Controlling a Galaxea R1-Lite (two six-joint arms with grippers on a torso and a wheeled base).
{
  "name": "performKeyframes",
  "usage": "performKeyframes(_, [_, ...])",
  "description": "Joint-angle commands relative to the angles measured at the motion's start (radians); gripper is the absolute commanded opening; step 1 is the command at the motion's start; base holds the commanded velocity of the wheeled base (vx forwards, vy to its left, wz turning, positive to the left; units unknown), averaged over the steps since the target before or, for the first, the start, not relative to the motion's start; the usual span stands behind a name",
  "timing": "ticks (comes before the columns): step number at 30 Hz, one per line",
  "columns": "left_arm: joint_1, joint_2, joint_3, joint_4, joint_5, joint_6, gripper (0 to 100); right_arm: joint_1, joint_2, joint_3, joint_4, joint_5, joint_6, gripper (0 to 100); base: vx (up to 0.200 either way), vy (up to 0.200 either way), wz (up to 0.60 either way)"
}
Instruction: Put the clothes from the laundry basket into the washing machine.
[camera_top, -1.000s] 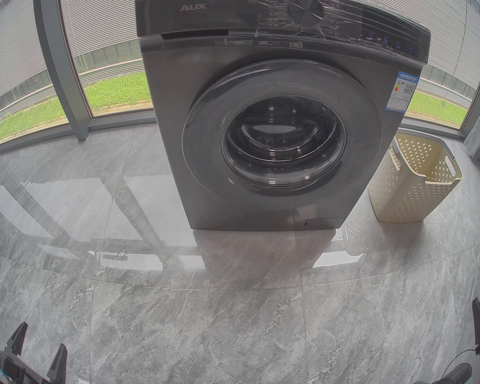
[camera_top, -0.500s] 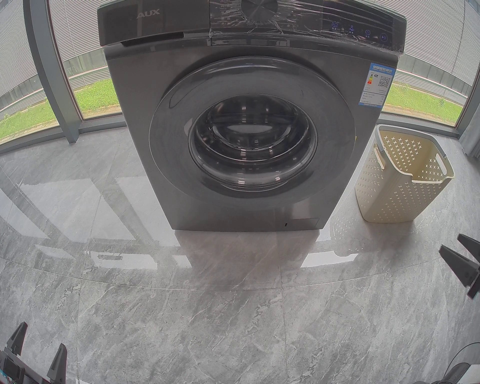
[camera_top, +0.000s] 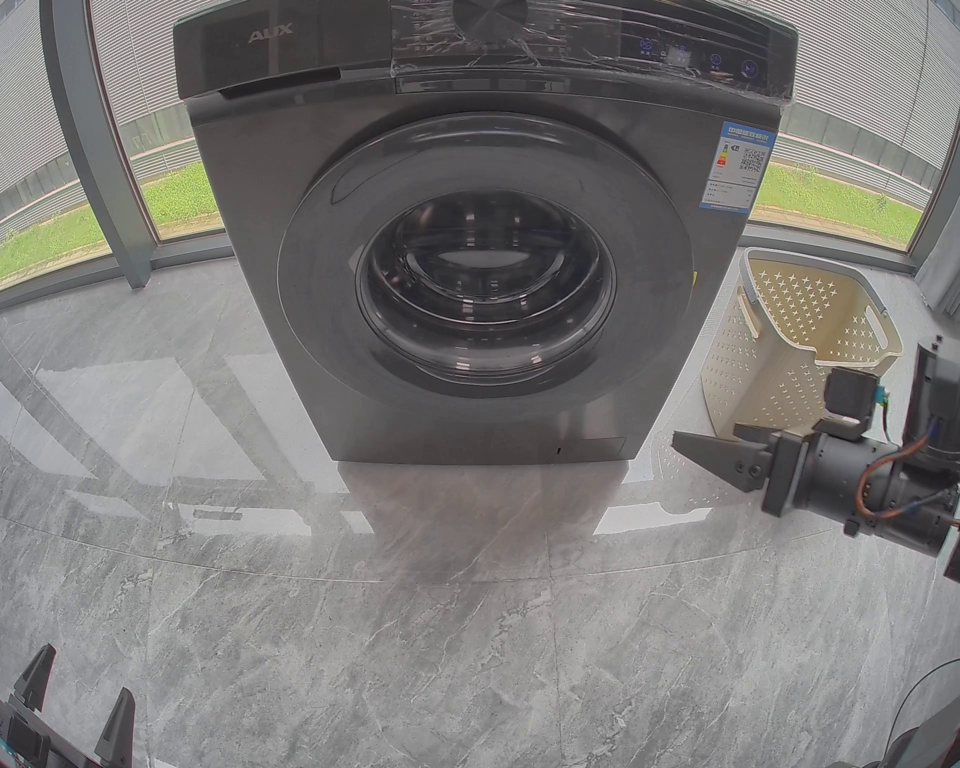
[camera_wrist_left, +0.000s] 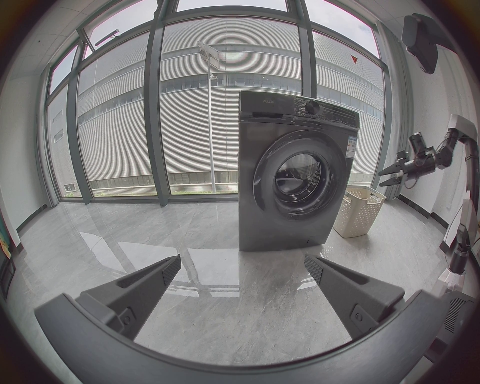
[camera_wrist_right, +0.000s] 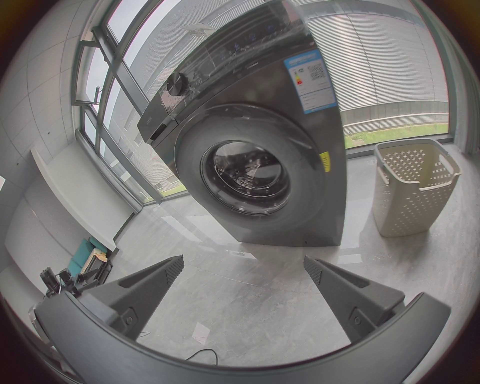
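Squarely ahead on the grey floor (camera_top: 400, 620) stands the washing machine (camera_top: 480, 250), its door (camera_top: 485, 285) shut, the laundry basket (camera_top: 790, 340) just beside it. The right claw (camera_top: 710, 440) hangs near the basket, wide open and empty; the left claw (camera_top: 85, 672) sits low, likewise open and empty.

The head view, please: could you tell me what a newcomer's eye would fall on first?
The big grey washing machine stands dead centre, its round door shut. A cream laundry basket stands on the floor to the robot's right of it. The right gripper hangs in front of the basket, jaws open.
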Motion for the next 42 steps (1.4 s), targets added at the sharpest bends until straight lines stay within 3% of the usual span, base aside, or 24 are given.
performKeyframes(1, [0.000, -0.008, 0.018, -0.002, -0.001, 0.003, 100, 0.033, 0.159, -0.103, -0.014, -0.004, 0.012, 100, 0.200, 0.000, 0.00])
performKeyframes(7, [0.000, -0.008, 0.018, -0.002, -0.001, -0.004, 100, 0.022, 0.213, -0.192, -0.045, -0.007, 0.026, 100, 0.200, 0.000, 0.00])
performKeyframes(18, [0.000, -0.007, 0.018, -0.002, -0.001, -0.002, 100, 0.010, 0.252, -0.236, -0.126, -0.018, 0.022, 100, 0.200, 0.000, 0.00])
performKeyframes(31, [0.000, -0.008, 0.018, -0.002, -0.003, -0.004, 100, -0.038, 0.263, -0.292, -0.129, -0.016, 0.018, 100, 0.000, 0.000, 0.00])
performKeyframes(42, [0.000, -0.008, 0.018, -0.002, -0.003, -0.004, 100, -0.064, 0.363, -0.305, -0.291, -0.029, 0.007, 100, 0.000, 0.000, 0.00])
